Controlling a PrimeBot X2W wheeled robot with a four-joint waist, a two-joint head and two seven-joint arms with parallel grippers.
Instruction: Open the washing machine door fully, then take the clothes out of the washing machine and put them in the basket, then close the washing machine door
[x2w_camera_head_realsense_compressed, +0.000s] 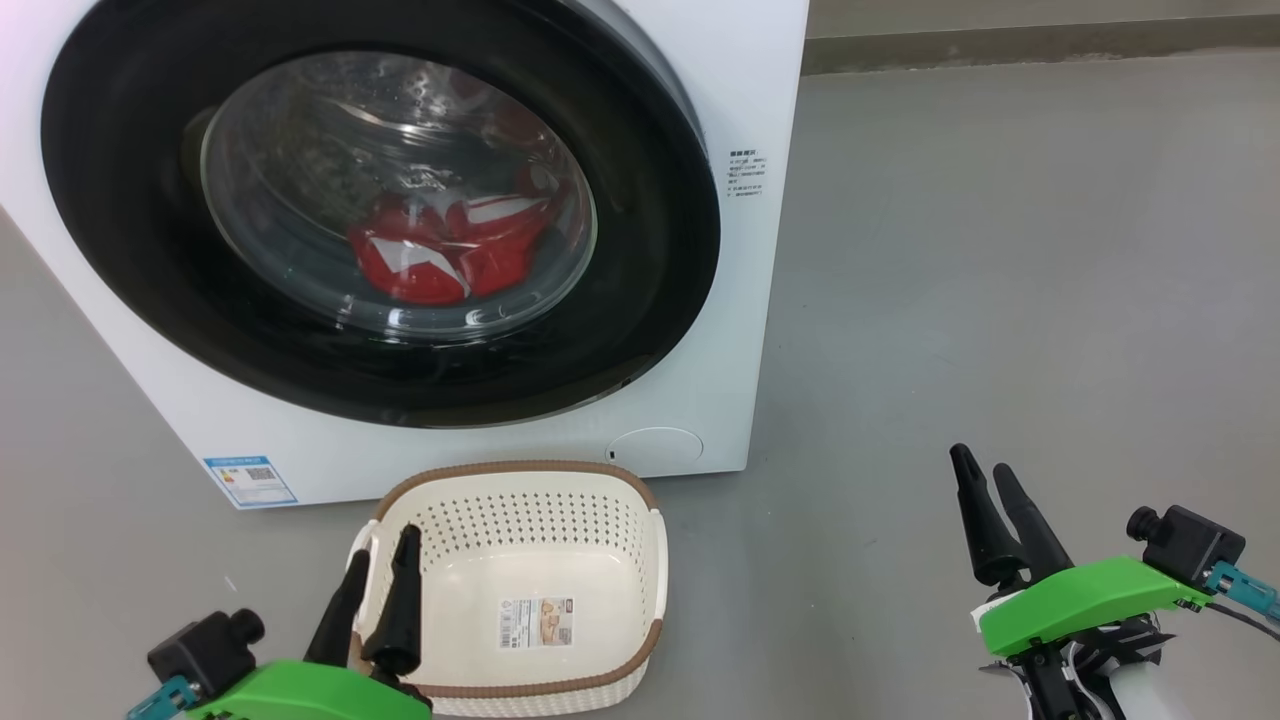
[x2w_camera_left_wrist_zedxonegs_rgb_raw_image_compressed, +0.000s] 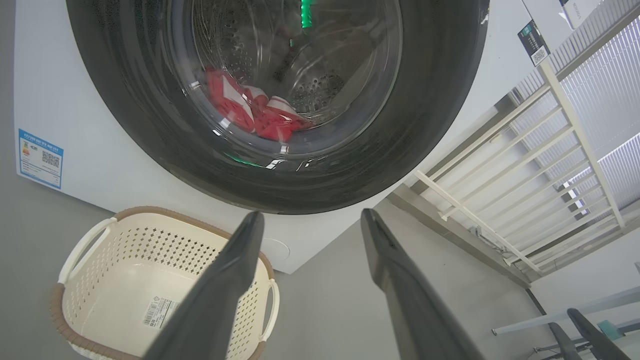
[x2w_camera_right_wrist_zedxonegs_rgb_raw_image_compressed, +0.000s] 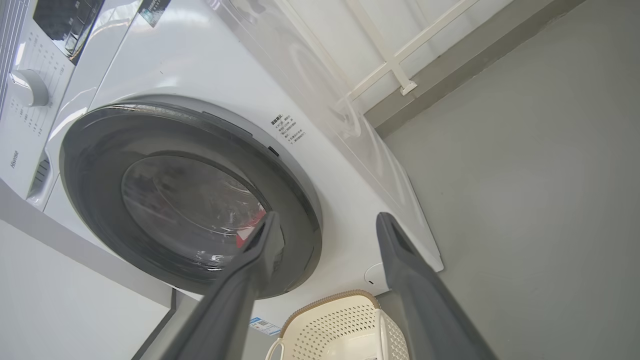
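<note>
Left gripper (x2w_camera_head_realsense_compressed: 384, 543) and right gripper (x2w_camera_head_realsense_compressed: 980, 460) hung with jaws wide and empty. The door (x2w_camera_head_realsense_compressed: 120, 250) was shut on the clothes (x2w_camera_head_realsense_compressed: 440, 260); best to hook its right rim and swing it clear of the basket (x2w_camera_head_realsense_compressed: 520, 467).

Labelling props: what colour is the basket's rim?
Brown, woven-look rim on the cream basket; head view shows it best.

- the left gripper (x2w_camera_head_realsense_compressed: 383, 545) sits low at the left of the head view; its two dark fingers (x2w_camera_head_realsense_compressed: 400, 600) point up, leaning slightly right; seen from its own wrist (x2w_camera_left_wrist_zedxonegs_rgb_raw_image_compressed: 312, 215), they stand wide apart
- the right gripper (x2w_camera_head_realsense_compressed: 983, 462) sits low at the right; its fingers lean up and to the left; from its own wrist (x2w_camera_right_wrist_zedxonegs_rgb_raw_image_compressed: 328, 216) the jaws are spread wide
- each wrist wears a green bracket (x2w_camera_head_realsense_compressed: 1080, 595); a small black camera (x2w_camera_head_realsense_compressed: 1185, 545) sits on its outer side
</note>
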